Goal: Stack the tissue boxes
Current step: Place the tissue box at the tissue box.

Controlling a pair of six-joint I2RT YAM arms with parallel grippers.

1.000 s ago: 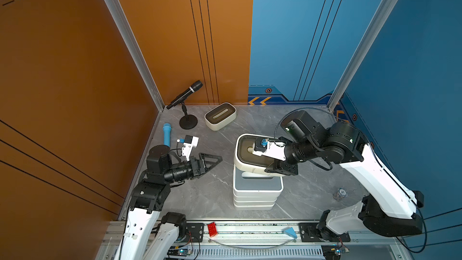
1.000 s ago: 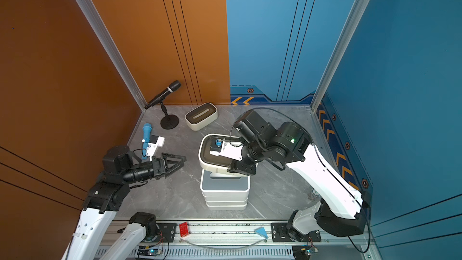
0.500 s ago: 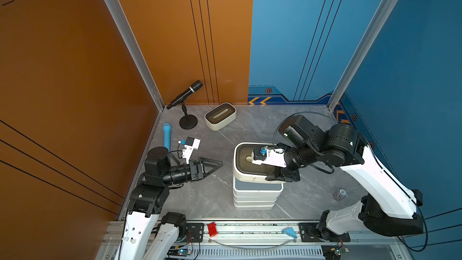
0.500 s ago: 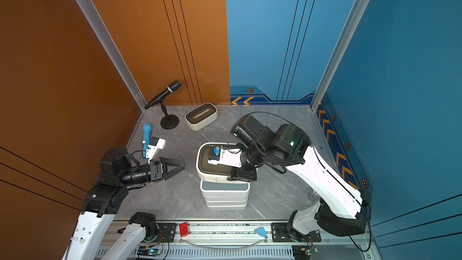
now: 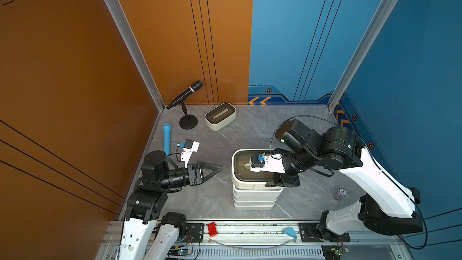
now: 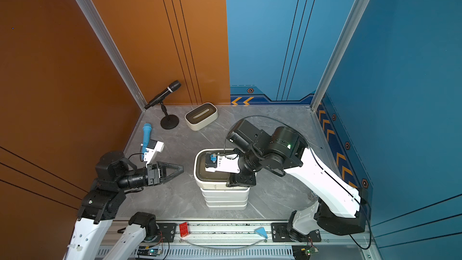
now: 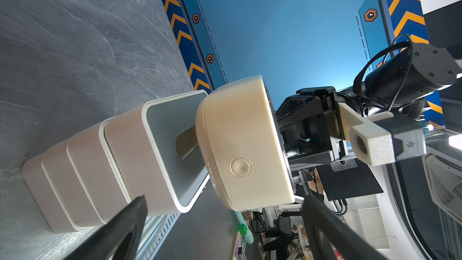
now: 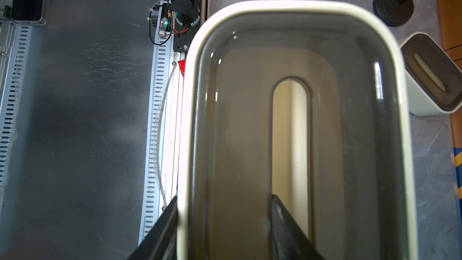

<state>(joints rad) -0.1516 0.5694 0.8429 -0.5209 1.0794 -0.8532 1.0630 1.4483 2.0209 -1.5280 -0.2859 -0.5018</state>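
Placing is in hand: the box (image 5: 240, 158) is clamped by its wall in the right gripper (image 8: 222, 228), tilted just over the stack (image 5: 253, 197). Levelling, lowering and release are called for. The left gripper (image 5: 215, 170) is held wide, empty. One box (image 5: 220, 116) is left unstacked.

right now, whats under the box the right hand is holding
Under the brown-lidded box in the right hand is a stack of white boxes; its top one shows a grey slotted lid. The lower boxes' lids are covered, and contact cannot be told.
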